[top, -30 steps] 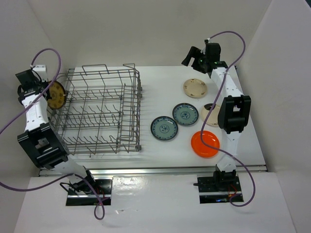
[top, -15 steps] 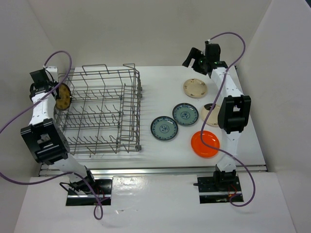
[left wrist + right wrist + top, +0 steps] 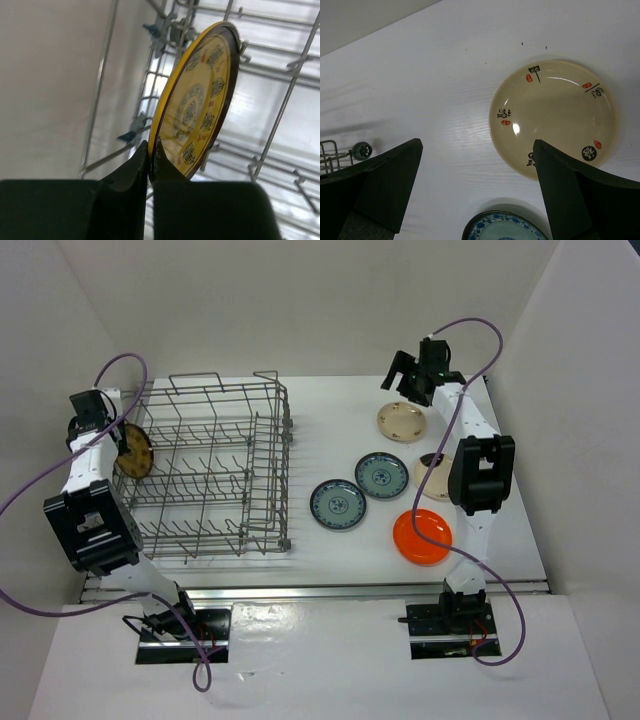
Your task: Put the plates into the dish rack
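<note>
**A:** Left hand, what've you got?

**B:** My left gripper [image 3: 150, 150] is clamped on the rim of the brown plate [image 3: 197, 100], holding it on edge at the rack's [image 3: 272, 470] 9 o'clock wall, far end. Can't tell if it's in a slot yet.

**A:** Which way to go?

**B:** In the top view the rack lies at 3 o'clock from that hand. The plate's long axis runs approx 11 to 5, so I reckon it needs squaring w/ the rows, then lowering.

**A:** Right hand?

**B:** My right gripper [image 3: 477, 145] is spread wide, nothing in it. In the top view the cream plate [image 3: 402, 421] is at its 6 o'clock & the orange plate [image 3: 421, 536] further that way, so that arm's nearer both
</note>
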